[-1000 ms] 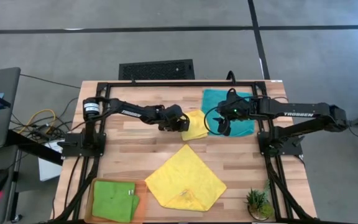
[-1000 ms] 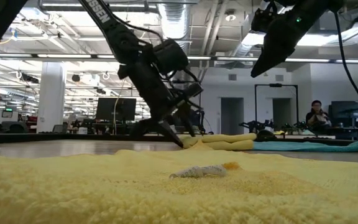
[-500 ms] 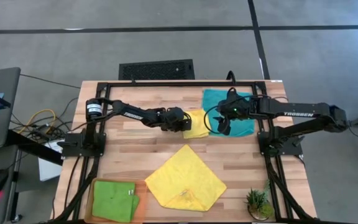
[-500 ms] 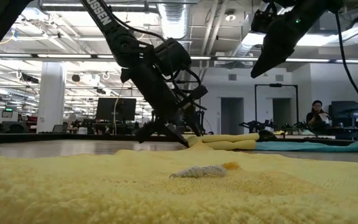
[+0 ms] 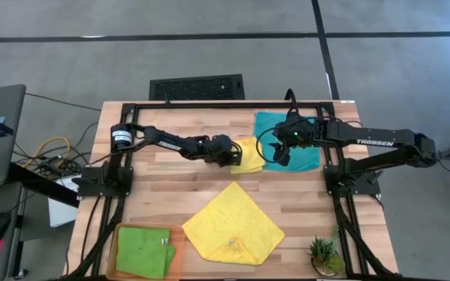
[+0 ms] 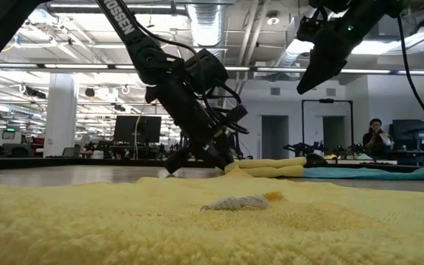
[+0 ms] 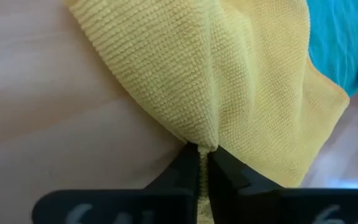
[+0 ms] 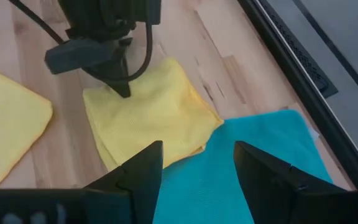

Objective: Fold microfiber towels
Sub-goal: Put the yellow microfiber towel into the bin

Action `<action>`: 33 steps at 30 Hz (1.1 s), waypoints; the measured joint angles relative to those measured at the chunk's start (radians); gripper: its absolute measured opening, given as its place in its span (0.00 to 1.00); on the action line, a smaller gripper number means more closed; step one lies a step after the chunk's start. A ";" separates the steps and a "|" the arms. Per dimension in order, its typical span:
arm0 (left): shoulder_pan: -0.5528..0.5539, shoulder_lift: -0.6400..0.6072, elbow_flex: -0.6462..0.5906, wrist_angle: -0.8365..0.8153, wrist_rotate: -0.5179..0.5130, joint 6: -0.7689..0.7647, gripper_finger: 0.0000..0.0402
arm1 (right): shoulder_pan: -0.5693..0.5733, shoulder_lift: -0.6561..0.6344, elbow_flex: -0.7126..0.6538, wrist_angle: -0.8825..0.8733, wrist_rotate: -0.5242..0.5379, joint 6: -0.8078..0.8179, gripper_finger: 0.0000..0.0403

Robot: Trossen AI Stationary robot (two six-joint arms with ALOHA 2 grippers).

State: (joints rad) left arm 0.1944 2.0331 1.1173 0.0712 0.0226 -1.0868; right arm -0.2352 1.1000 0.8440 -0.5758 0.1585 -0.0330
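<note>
Left pincer [image 5: 230, 153] clenched on edge of folded yellow towel [image 5: 248, 155], on worktop [image 5: 162, 176] beside teal towel [image 5: 304, 158]. Right pincer [image 5: 281, 158] released, hovered above teal towel.

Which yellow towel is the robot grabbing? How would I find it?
Look at the far side of the wooden table, between the two arms. The left gripper is shut on the small folded yellow towel there, beside the teal towel. The other yellow towel is bigger, spread open, and nearer the plant.

yellow towels [image 5: 233, 224], teal towel [image 5: 301, 155] (lime one [image 5: 144, 250])
</note>
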 joint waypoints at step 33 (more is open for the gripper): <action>-0.227 -0.734 -0.002 -0.773 -0.074 0.072 0.00 | 0.099 -0.001 0.000 0.082 -0.198 0.011 0.55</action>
State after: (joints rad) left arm -0.0328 1.2996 1.1152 -0.7019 -0.0518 -1.0150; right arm -0.1364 1.0985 0.8440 -0.4940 -0.0395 -0.0222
